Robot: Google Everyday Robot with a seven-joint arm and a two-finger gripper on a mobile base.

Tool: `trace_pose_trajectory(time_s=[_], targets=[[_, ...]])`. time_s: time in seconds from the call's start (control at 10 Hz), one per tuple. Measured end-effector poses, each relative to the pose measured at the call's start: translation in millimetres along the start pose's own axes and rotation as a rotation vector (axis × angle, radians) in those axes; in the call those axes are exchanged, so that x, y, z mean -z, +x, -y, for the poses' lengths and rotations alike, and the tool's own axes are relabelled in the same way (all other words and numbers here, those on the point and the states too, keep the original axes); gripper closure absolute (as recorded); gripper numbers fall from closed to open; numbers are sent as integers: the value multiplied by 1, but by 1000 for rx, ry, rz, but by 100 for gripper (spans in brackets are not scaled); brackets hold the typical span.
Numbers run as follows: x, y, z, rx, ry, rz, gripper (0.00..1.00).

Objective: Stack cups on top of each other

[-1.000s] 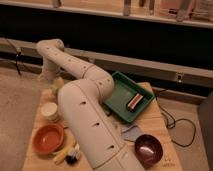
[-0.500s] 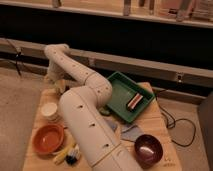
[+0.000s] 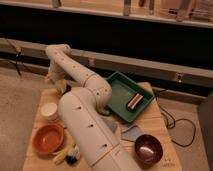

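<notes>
- White robot arm (image 3: 87, 112) rises from the bottom centre, bends at an elbow near the tray, and reaches back to the far left corner of the wooden table (image 3: 155, 122).
- Gripper (image 3: 56, 82) sits at the arm's far end, low over that far left corner, mostly hidden behind the wrist; cannot tell how its fingers stand.
- Pale yellow-green cup (image 3: 61, 87) shows just beside the gripper, at the far left of the table; whether it is touched or gripped cannot be told.
- Cream cup (image 3: 49, 111) stands upright on the left side of the table, nearer the camera than the green one and apart from it. The cups are not stacked.
- Orange bowl (image 3: 48, 138) rests just in front of the cream cup, near the front left corner.
- Dark maroon bowl (image 3: 148, 149) sits at the front right, well apart from both cups.
- Green tray (image 3: 118, 95) lies tilted on the far right part of the table, with a small reddish-brown item (image 3: 134, 101) inside it.
- Small yellow and dark bits (image 3: 67, 155) lie between the orange bowl and the arm's base; too unclear to name.
</notes>
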Motion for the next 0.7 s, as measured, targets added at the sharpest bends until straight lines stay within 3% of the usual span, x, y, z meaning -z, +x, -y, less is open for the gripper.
trace_pose_trajectory(time_s=[0.3, 0.5, 0.7], targets=[[0, 1, -1, -1, 0, -1, 19], [9, -2, 2, 4, 3, -4, 4], [12, -2, 1, 7, 0, -7, 0]])
